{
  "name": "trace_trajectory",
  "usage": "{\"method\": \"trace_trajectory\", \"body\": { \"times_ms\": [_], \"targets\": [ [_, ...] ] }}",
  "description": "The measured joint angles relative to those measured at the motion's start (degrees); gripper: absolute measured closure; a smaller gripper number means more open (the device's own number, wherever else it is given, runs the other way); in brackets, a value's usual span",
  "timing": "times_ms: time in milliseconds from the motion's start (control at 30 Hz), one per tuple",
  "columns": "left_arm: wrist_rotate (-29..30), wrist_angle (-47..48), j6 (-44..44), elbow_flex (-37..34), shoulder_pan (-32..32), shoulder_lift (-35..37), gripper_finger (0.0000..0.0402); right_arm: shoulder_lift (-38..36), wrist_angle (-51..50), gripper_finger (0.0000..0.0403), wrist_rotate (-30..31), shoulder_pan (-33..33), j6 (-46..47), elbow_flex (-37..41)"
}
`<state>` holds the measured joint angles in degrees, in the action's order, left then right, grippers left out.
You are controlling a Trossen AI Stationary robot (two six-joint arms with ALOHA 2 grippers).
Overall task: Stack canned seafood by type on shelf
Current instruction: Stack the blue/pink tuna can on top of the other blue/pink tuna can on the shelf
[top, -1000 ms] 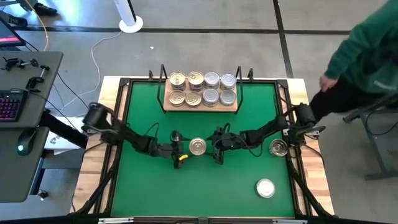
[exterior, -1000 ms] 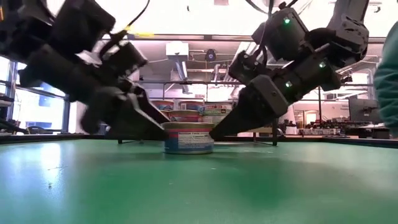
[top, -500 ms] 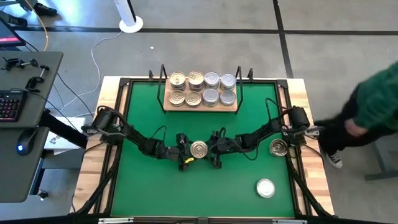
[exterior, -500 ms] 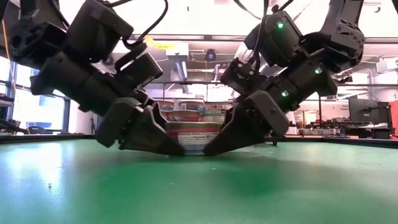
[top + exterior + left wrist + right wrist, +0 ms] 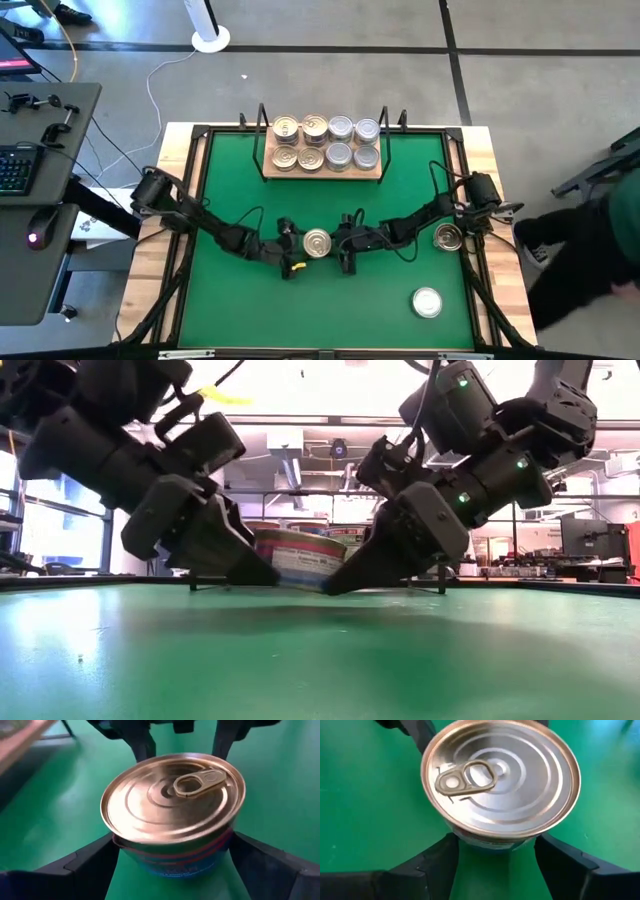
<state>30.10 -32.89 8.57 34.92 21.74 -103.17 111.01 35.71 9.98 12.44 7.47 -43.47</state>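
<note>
One round tin with a gold-tinted pull-tab lid (image 5: pixel 317 243) is off the green mat (image 5: pixel 240 300) near its middle, tilted in the low view (image 5: pixel 300 557). My left gripper (image 5: pixel 303 247) comes at it from the table's left and my right gripper (image 5: pixel 334 246) from the right. Both are shut on it. The tan wooden shelf (image 5: pixel 322 174) stands at the far edge with several tins (image 5: pixel 325 143) in two rows, gold lids on the left and silver lids on the right. My left gripper pinches the tin's lower side wall (image 5: pixel 122 851) between its two fingers, one on the near side and one on the far side. The fingers (image 5: pixel 240 565) slant down from the table's left. The tin is clear of the mat, lid up, tipped down toward the right. My right gripper has its two fingers on either side of the tin's lower wall (image 5: pixel 462 838), on the half toward the table's right. The fingers (image 5: pixel 350 572) slant down from the table's right. They appear to touch the wall. The tin's lid (image 5: pixel 500 775) faces up.
Two more tins lie on the mat, a gold-lidded one (image 5: pixel 448 237) by the right edge and a silver-lidded one (image 5: pixel 427 302) at the near right. A person in green (image 5: pixel 600 260) stands beyond the table's right side. The mat is bare at the near left.
Both grippers have closed in on the tin from the left and the right, low along the mat, then risen a little. The tin, which stood flat on the mat, is now lifted clear and tipped, its right side lower. The person has moved along the table's right side.
</note>
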Motion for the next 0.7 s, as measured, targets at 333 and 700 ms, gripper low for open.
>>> {"method": "trace_trajectory", "body": {
  "times_ms": [333, 700],
  "targets": [
    [4.9, 1.4, 0.4, 0.1, 2.7, 0.4, 0.0053, -0.1, -0.8, 0.0156, 0.4, 0.0, 1.5, -0.2],
    [4.5, 1.8, 2.5, 0.1, 2.7, 0.4, 0.0054, -4.7, -10.6, 0.0155, 5.9, 2.5, -2.8, -0.1]
  ]
}}
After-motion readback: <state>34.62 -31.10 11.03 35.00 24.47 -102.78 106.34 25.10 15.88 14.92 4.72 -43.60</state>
